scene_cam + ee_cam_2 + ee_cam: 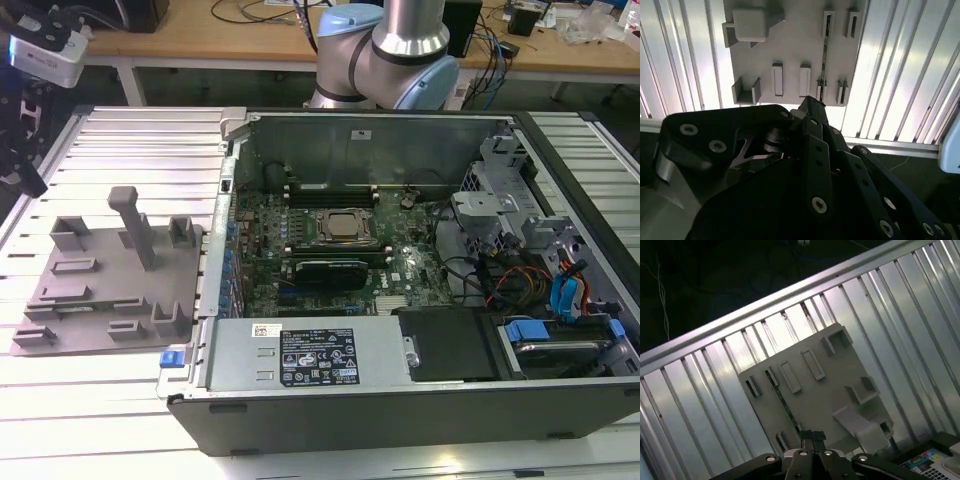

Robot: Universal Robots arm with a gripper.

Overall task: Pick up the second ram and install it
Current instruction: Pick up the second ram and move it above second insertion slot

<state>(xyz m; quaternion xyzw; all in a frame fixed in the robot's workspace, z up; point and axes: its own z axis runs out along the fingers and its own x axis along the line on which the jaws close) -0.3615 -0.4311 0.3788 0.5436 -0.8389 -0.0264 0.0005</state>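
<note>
The second ram (824,60) (785,402) stands on its thin edge in the grey tray (95,310). In both wrist views it shows as a narrow dark-green line running between two pairs of small upright holders. The tray lies flat on the ribbed metal table (130,150), at the exterior view's left of the open computer case (400,410) and close beside its side wall. It also carries a tall post (135,225) toward its far side and several low slotted blocks. The gripper (813,436) (812,102) hangs above the tray, apart from it, and is nearest to one end of the stick, roughly in line with its length. In the first wrist view its fingertips (807,436) look pressed together with nothing between them, though the angle is steep and only their ends are clear. The ram is not held and touches only the tray. Inside the case the motherboard (400,270) lies flat with the CPU socket (345,228) near its middle. A dark rectangular block (325,270) sits just on the near side of the socket. The arm's pale blue base (385,50) stands beyond the far wall of the case. Coloured cables and a blue clip fill the case's corner at the exterior view's right.
</note>
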